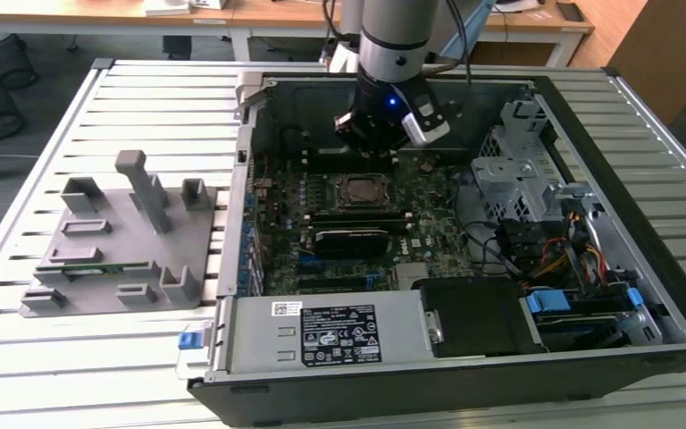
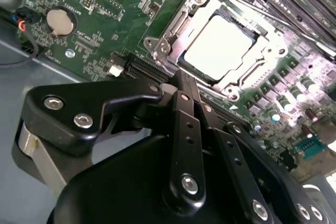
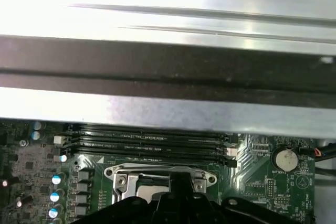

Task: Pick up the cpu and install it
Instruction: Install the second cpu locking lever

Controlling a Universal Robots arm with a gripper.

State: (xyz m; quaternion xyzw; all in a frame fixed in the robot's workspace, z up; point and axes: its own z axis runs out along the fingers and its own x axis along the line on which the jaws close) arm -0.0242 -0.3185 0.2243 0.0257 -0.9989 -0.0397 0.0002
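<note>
- Cpu (image 2: 220,45) sits in the socket (image 2: 173,40) on the board (image 1: 319,192) inside the case (image 1: 629,295).
- Claw (image 2: 182,83) pinched together, holding nothing, just beside the socket.

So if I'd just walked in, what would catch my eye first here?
Probably the open computer case on the slatted table, with the arm's gripper hanging over the green motherboard. In the second wrist view, the silvery cpu sits in its metal-framed socket. A grey plastic fixture lies at the exterior view's left.
</note>
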